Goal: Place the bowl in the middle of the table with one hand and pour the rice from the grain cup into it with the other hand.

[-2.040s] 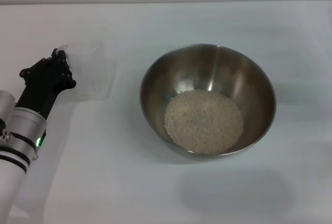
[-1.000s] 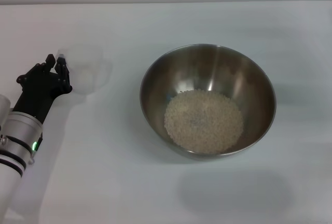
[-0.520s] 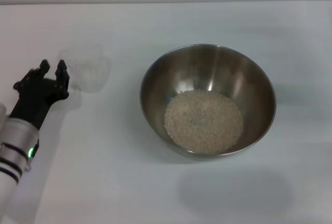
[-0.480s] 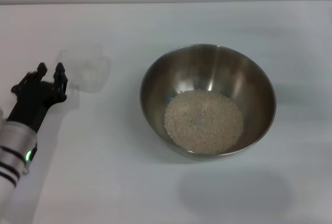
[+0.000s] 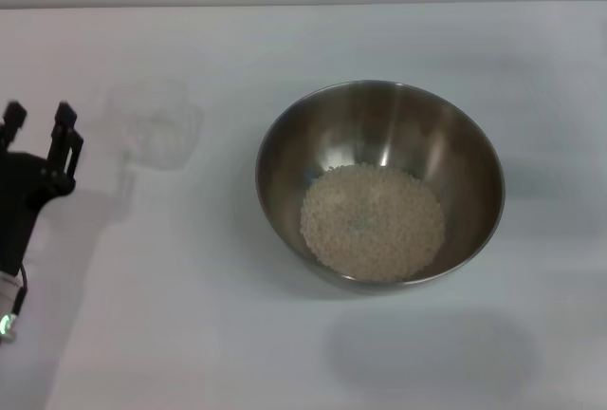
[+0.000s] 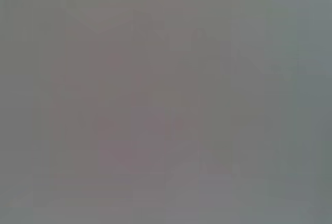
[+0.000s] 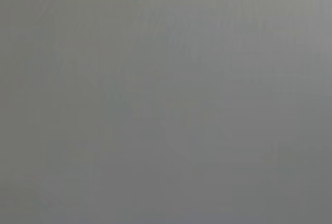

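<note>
The steel bowl (image 5: 379, 182) stands on the white table (image 5: 285, 353) a little right of the middle. A heap of pale rice (image 5: 373, 221) lies in its bottom. The clear grain cup (image 5: 156, 125) stands on the table to the bowl's left and looks empty. My left gripper (image 5: 40, 123) is open and empty at the left edge of the head view, apart from the cup on its right side. My right gripper is out of view. Both wrist views show only flat grey.
The table's far edge (image 5: 303, 5) runs along the top of the head view. A soft shadow (image 5: 427, 353) lies on the table in front of the bowl.
My left gripper has let go of the grain cup and drawn back to the left and toward me. The cup stays standing on the table. The bowl and rice have not moved.
</note>
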{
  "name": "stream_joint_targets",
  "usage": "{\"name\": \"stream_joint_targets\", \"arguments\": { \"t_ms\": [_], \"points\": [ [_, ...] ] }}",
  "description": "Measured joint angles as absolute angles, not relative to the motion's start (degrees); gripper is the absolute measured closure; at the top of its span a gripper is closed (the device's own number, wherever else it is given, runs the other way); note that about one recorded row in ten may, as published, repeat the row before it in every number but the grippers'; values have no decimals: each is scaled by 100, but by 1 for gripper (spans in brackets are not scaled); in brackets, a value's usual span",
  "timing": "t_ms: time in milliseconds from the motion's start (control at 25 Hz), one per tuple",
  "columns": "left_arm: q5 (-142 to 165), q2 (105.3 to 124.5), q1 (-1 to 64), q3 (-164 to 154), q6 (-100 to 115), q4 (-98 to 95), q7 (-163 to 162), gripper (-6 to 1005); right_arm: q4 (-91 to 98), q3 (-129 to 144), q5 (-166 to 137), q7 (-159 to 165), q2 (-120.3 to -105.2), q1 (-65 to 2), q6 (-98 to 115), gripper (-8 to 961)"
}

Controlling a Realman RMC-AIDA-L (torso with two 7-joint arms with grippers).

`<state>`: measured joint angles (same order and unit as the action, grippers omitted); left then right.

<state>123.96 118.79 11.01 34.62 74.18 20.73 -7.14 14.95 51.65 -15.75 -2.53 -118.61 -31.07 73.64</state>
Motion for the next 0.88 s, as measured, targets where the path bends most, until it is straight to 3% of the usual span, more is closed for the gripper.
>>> {"name": "stream_joint_targets", "arguments": {
  "t_ms": [160,640,880],
  "points": [
    [12536,11876,1449,3510,8187,1914,-671,463,1199,5355,-1595,176,-11922,-3047,7532,409],
    [12500,11887,2087,3545,8207,1794,-634,153,457,6065,-1628,1480,-11959,-2762,8329,409],
    [12489,11899,2167,3801,8187,1793,-499,165,285,6108,-1632,1504,-11962,-2736,8399,409]
  ]
}}
